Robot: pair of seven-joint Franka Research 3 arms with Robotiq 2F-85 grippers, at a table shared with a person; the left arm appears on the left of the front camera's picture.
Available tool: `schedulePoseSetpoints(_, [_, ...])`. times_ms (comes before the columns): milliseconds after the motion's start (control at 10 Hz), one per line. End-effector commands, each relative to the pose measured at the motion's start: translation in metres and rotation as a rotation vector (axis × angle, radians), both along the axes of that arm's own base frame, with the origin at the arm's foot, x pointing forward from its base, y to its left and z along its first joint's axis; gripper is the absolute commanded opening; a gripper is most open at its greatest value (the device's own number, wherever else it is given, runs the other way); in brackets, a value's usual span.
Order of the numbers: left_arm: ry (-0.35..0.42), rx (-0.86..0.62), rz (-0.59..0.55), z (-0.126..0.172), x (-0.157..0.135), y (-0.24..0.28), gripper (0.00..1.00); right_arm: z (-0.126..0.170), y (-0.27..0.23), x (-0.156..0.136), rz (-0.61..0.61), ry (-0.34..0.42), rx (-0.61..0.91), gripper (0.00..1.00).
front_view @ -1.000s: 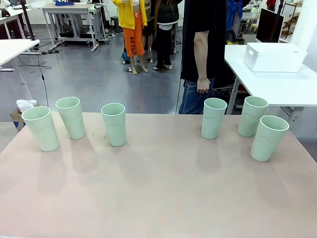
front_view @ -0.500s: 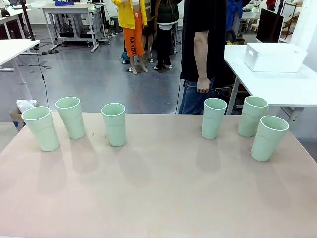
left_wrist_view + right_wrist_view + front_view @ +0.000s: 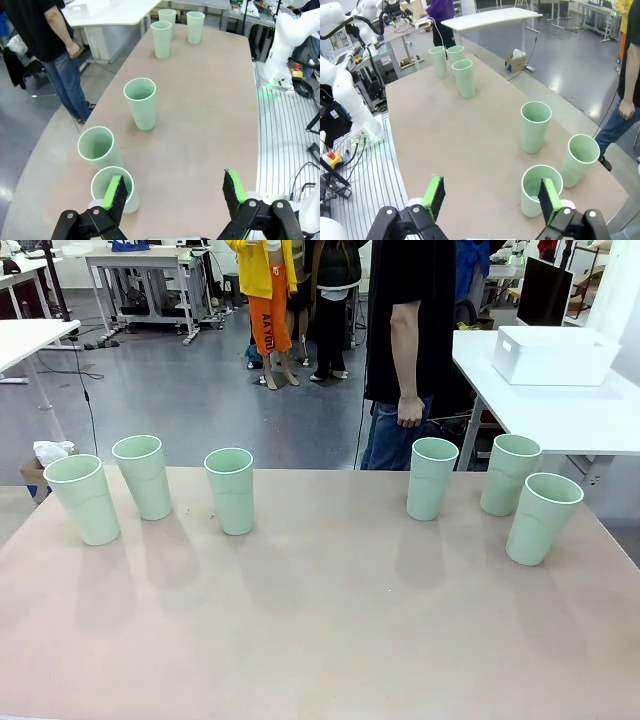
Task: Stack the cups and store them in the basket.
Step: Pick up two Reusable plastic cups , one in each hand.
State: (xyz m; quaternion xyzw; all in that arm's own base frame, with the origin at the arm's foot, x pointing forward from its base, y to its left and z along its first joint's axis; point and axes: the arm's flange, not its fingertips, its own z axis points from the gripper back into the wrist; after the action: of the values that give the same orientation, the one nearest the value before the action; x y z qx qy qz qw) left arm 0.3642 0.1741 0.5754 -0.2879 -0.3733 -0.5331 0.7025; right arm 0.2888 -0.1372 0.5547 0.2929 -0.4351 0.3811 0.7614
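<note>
With left pincer and right pincer wide and empty, risk of toppling light tall pale mint-green plastic tumblers on off-centre pinch, white rectangular plastic bin well apart.

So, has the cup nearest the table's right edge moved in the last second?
No. The cup stands where it did, with the same gap to the right edge of the table.

No legible txt, labels, brands or nos. on the cups, basket or table.
</note>
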Motion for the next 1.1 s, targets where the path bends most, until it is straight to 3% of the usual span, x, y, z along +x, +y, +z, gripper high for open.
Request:
schedulePoseSetpoints(0, [-0.009,-0.008,-0.008,0.0007,-0.0007,0.0008,1.0,0.0013,-0.0009,0.0019,0.015,-0.03,0.007,1.0])
schedulePoseSetpoints(1000, [-0.009,-0.008,-0.008,0.0007,-0.0007,0.0008,1.0,0.0013,-0.0009,0.0019,0.015,-0.03,0.007,1.0])
